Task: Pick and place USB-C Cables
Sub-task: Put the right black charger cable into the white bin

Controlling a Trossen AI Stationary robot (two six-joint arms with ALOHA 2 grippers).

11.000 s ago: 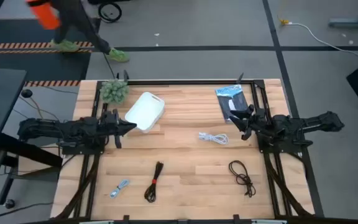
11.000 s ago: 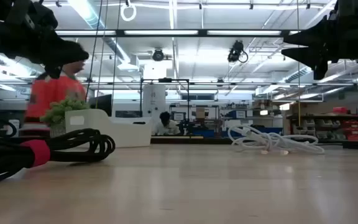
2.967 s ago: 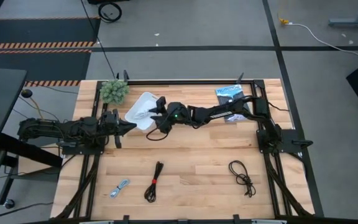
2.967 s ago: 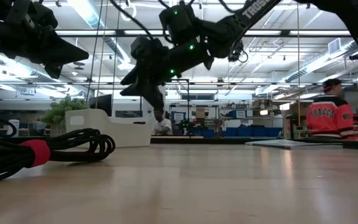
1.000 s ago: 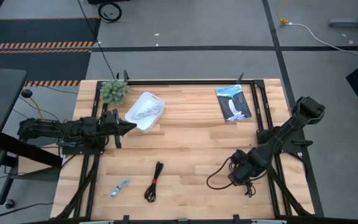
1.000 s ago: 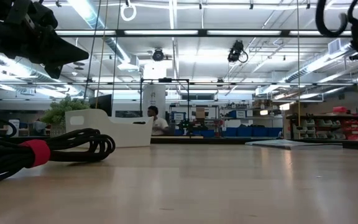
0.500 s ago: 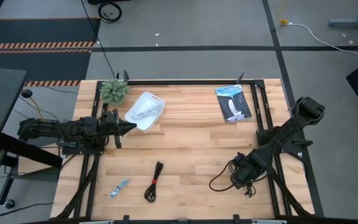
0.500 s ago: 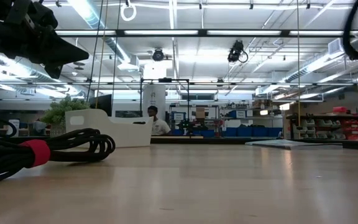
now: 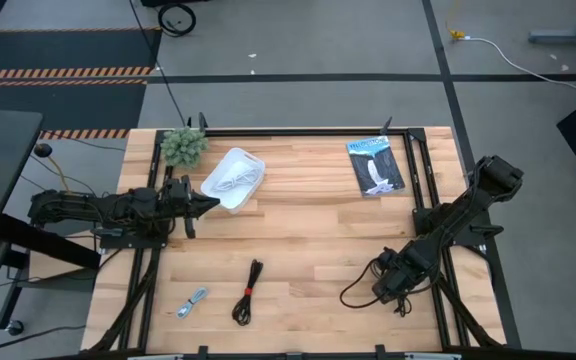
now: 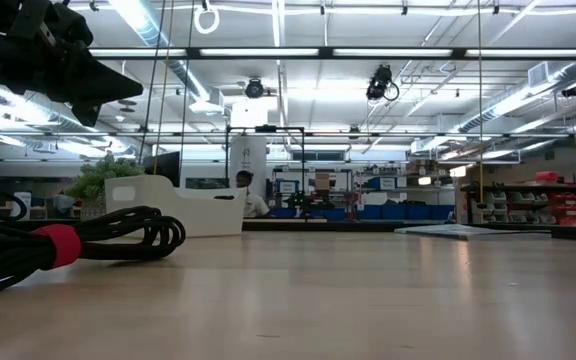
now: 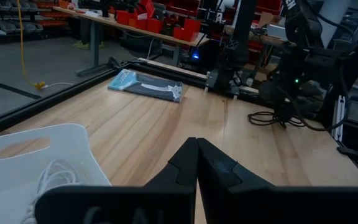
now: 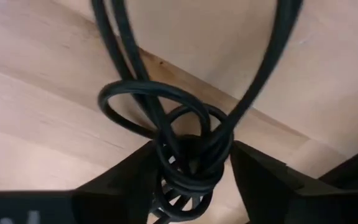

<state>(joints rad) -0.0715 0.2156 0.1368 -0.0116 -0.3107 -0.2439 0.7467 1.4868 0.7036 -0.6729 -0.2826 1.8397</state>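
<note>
The thin black loose coil lies on the wood near the table's right near corner. My right gripper is down over it, open. In the right wrist view its fingers stand on either side of the coil's knotted middle. The white coil lies inside the white bin. The black bundle with red tie and the short silver-grey cable lie near the near edge. My left gripper waits shut beside the bin. My right gripper comes at the black coil from above, with one finger on each side of its knotted middle. The coil lies on the table. Whether the fingers touch the cable, I cannot tell.
The flat blue-and-black retail packet lies at the far right, and a small green plant stands at the far left corner. A black frame rail runs along the table's far edge. Bare wood fills the middle.
My right gripper has moved toward the table's near edge and come down low over the thin black coil. In the low view its dangling cable loop still shows at the picture's right edge. The coil stays on the table.
</note>
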